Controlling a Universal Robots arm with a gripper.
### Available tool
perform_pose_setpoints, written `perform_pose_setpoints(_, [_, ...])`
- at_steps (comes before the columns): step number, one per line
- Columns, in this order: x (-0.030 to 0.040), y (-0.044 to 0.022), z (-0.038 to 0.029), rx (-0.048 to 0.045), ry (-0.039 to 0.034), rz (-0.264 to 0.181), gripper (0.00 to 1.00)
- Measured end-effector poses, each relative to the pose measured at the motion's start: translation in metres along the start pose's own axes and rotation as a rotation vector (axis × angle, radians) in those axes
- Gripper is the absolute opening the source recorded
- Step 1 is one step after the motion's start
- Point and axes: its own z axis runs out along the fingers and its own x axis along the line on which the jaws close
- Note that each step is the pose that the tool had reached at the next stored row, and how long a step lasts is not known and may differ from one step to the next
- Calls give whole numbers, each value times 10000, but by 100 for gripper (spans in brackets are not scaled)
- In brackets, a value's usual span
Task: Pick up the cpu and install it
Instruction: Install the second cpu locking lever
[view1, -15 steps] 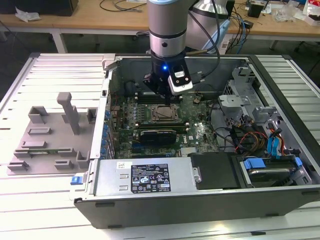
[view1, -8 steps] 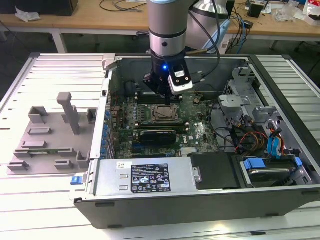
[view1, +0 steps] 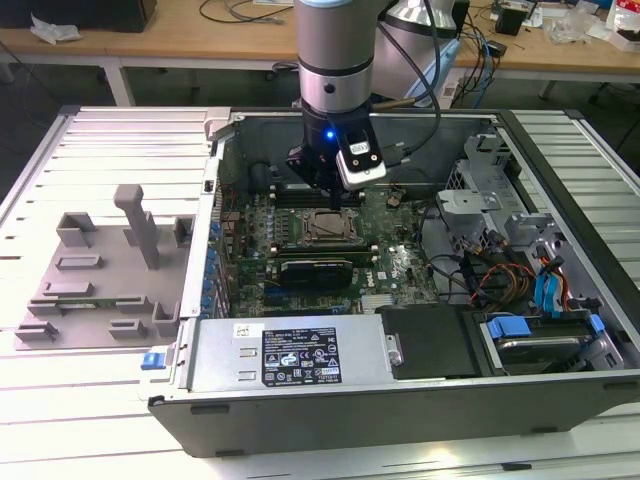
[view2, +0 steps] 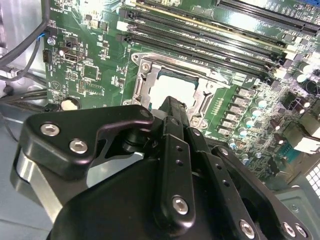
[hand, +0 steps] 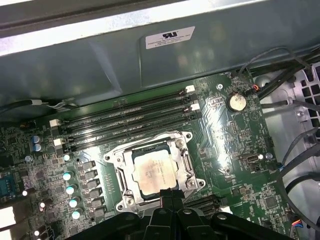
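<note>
One end effector (hand: 170, 196), fingers together and empty, hovers over the cpu (hand: 152, 171) seated in its socket frame (hand: 120, 161).

Bright even overhead light, glare on the motherboard (hand: 220, 115), gripper (view2: 172, 107) perhaps slightly blurred up close

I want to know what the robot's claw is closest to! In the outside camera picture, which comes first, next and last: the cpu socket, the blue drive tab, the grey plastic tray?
From the gripper, in the exterior view:
1. cpu socket, just beneath it on the motherboard.
2. grey plastic tray, outside the case on the exterior view's left.
3. blue drive tab, toward the exterior view's right, in the case's corner.
</note>
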Motion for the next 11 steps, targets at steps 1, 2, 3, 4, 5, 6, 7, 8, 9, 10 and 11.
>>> perform_pose_setpoints(1, [-2, -11, -1, 0, 0, 1, 11])
perform_pose_setpoints(2, [-4, -19, -1, 1, 1, 1, 11])
perform_pose_setpoints(3, [-7, -29, -2, 0, 0, 1, 11])
perform_pose_setpoints(4, [-12, -48, -3, 0, 0, 1, 11])
perform_pose_setpoints(5, [-15, -61, -4, -1, -1, 2, 11])
perform_pose_setpoints(6, [-16, -60, -20, 1, 0, 3, 11])
perform_pose_setpoints(7, [-18, -58, -44, 0, 0, 1, 11])
perform_pose_setpoints(8, [-19, -57, -54, -2, -1, 2, 11])
perform_pose_setpoints(9, [-20, -56, -54, 10, 8, -6, 11])
perform_pose_setpoints(10, [-20, -57, -54, 37, 50, -40, 11])
perform_pose_setpoints(11, [-20, -57, -53, 64, 108, -127, 11])
